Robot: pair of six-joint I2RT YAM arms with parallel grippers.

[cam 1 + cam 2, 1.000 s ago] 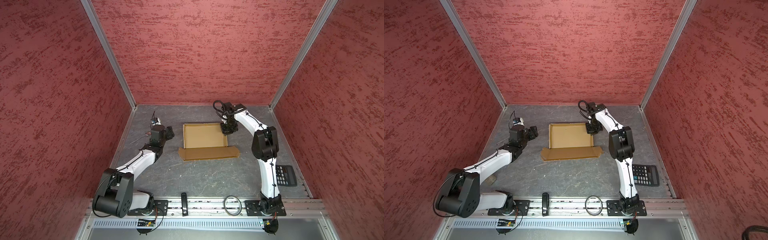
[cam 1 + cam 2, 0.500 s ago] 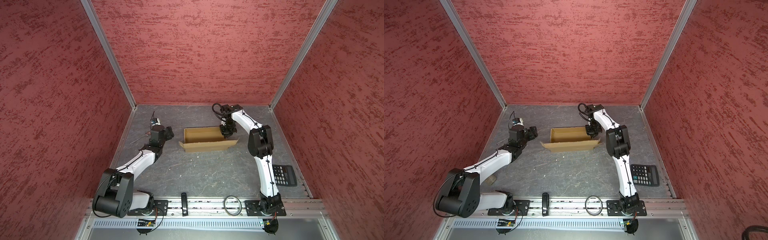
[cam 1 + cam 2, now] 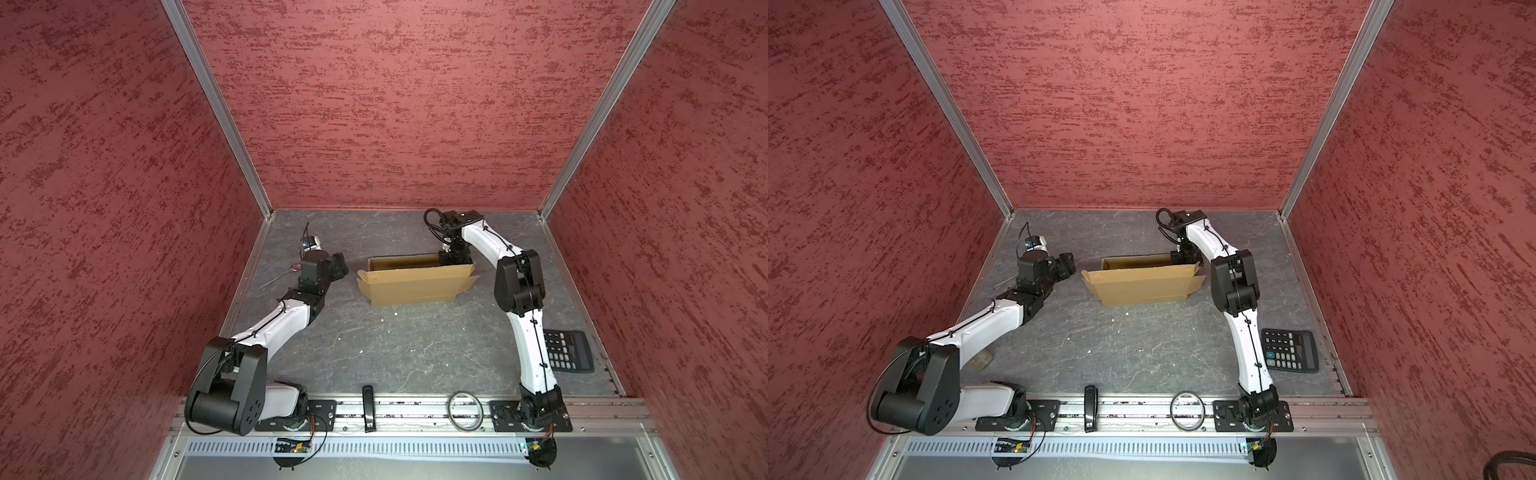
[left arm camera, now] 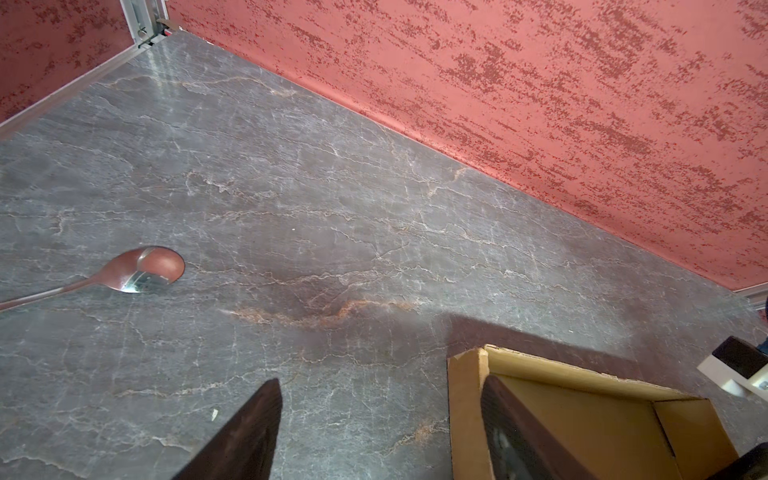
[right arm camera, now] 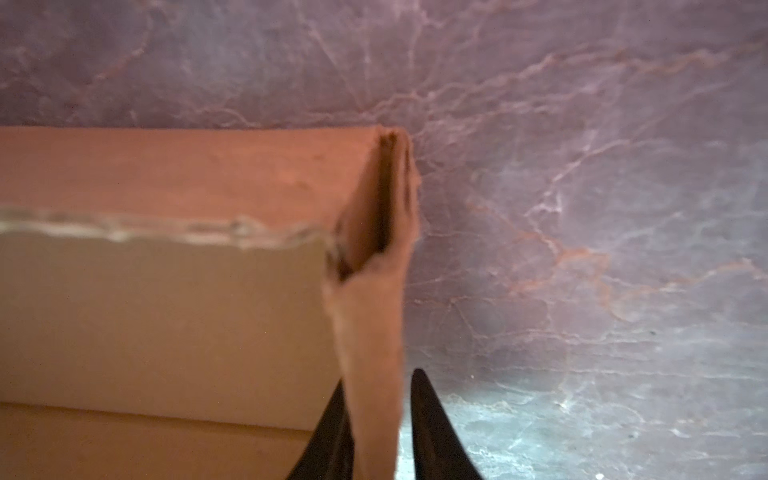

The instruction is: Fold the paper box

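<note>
Paper box (image 3: 411, 284) half-raised; right tool (image 5: 379, 378) slack astride its wall; left tool (image 4: 379, 380) spread.

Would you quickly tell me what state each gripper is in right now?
Left gripper: open, holding nothing.
Right gripper: open, astride the box side wall, with a gap beside one finger.

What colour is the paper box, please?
Plain brown cardboard; the paper box shows best in a top view.

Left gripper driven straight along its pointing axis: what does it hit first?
Likely the paper box's end wall, which one finger overlaps in the wrist view; the left gripper's midline meets only bare table. Depth is unclear.
</note>
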